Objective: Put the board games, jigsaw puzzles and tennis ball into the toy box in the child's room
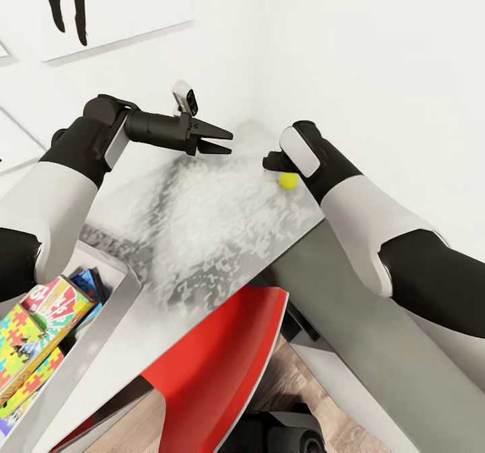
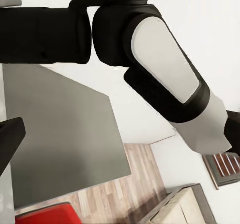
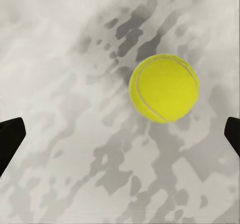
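The yellow tennis ball (image 1: 288,180) lies on the white table (image 1: 202,224) near its far right corner. My right gripper (image 1: 274,164) hangs just above it, pointing down and a little to its left. In the right wrist view the tennis ball (image 3: 165,88) lies off-centre, apart from the open right gripper (image 3: 120,136), with nothing between the fingers. My left gripper (image 1: 228,141) hovers open and empty over the far side of the table. The grey toy box (image 1: 101,345) at the bottom left holds a board game (image 1: 57,305) and a jigsaw puzzle (image 1: 17,335).
A red chair (image 1: 222,352) is pushed under the table's front edge. White walls close off the far side and the right, with a framed picture (image 1: 101,9) on the wall. In the left wrist view my right arm (image 2: 160,69) crosses above the wooden floor (image 2: 120,194).
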Robot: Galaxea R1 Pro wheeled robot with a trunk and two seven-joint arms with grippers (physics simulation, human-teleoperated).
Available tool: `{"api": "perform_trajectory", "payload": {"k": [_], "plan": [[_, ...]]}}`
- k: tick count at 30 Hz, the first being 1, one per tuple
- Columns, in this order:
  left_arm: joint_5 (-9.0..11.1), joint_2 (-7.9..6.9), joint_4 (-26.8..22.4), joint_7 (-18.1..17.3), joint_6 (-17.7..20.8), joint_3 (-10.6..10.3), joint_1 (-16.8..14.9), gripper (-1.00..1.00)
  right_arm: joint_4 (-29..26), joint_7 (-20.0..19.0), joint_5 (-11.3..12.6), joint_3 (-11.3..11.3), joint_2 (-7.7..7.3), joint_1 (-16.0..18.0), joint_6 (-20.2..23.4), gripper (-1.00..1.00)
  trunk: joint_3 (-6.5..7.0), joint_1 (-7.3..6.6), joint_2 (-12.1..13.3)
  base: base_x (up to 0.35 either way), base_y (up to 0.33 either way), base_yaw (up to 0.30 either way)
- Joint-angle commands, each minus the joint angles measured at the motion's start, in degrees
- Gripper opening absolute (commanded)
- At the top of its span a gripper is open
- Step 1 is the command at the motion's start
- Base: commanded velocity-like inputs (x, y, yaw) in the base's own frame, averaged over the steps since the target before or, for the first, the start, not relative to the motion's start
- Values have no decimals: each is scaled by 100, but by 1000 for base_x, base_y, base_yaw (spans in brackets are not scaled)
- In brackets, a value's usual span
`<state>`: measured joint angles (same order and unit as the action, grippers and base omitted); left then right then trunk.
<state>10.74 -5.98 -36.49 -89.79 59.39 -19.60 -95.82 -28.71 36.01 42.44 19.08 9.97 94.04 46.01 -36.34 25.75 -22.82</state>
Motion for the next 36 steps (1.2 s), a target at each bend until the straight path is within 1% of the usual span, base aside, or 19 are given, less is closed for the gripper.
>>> {"api": "perform_trajectory", "payload": {"k": [1,5,9,30,36], "plan": [[25,-8,2,-21,61,-31,-7,100,-3,61,61,34,-4,36,15,100,-18,3,-10,0,0,0],[25,-15,-2,-21,61,-27,-7,100,-3,217,67,34,-4,197,138,100,-56,3,-10,0,0,0],[25,-12,-1,-21,61,-23,-7,100,-3,298,76,34,-4,236,196,100,-93,3,-10,0,0,0],[19,-17,-5,-21,61,-12,-7,100,-3,337,106,30,-4,255,224,100,-291,3,-10,0,0,0],[37,-6,-36,-21,61,-9,-77,100,-3,343,107,27,-4,267,224,100,-347,3,-10,0,0,0]]}}
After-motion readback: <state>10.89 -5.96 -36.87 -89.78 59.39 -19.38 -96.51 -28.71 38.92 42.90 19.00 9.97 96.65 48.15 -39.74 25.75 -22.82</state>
